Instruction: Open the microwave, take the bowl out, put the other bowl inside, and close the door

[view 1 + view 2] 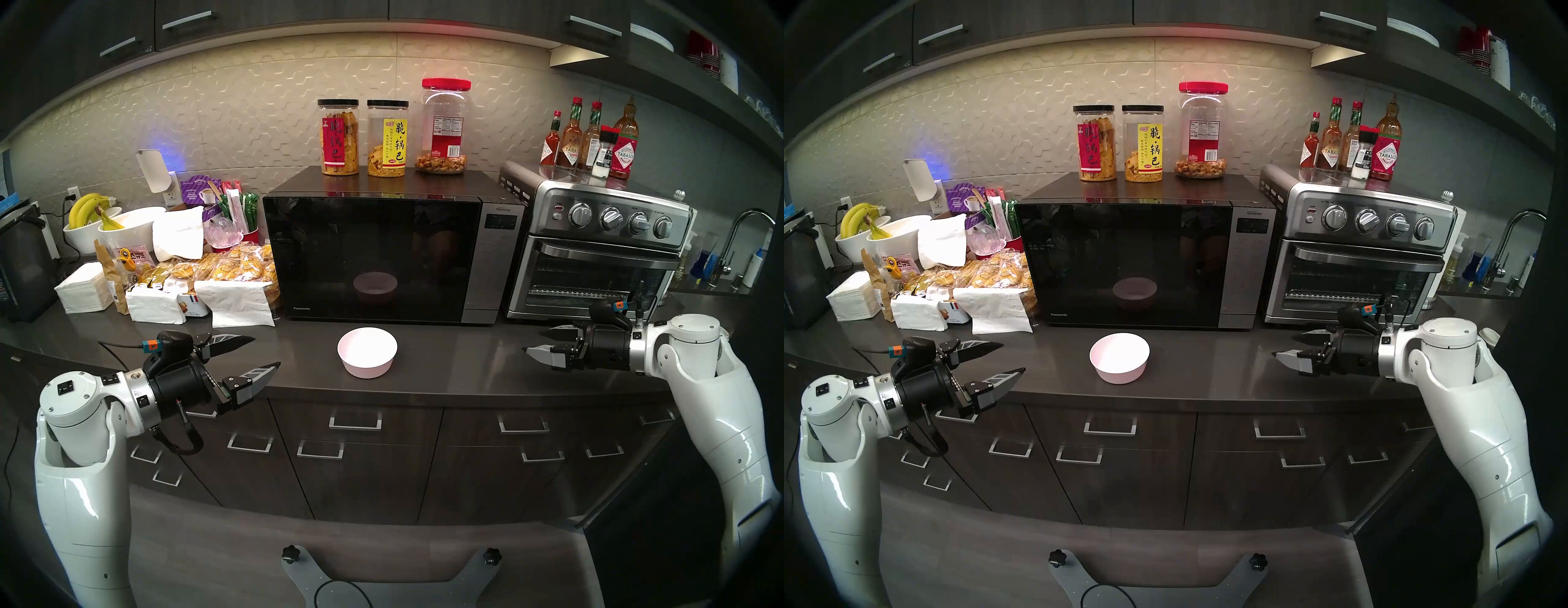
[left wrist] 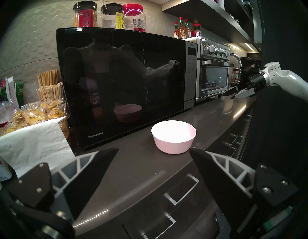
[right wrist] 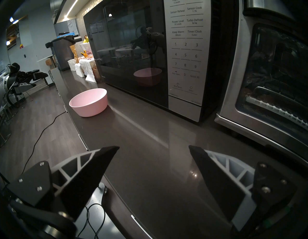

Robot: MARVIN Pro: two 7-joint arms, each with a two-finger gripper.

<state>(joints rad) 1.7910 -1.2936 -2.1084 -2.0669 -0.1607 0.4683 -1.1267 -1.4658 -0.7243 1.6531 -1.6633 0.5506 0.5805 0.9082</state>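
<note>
Microwave [image 1: 382, 254] sits shut at the counter's [image 1: 466, 373] back, pink bowl [image 1: 367, 352] before it, likely light, rigid, slick, best pinched at its rim, with both end effectors, left [image 1: 265, 352] and right [image 1: 539, 339], spread and empty.

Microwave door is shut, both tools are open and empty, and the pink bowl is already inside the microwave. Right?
Not quite: the pink bowl sits on the counter in front of the microwave; the glass only reflects it, as the head view shows. The rest holds.
</note>
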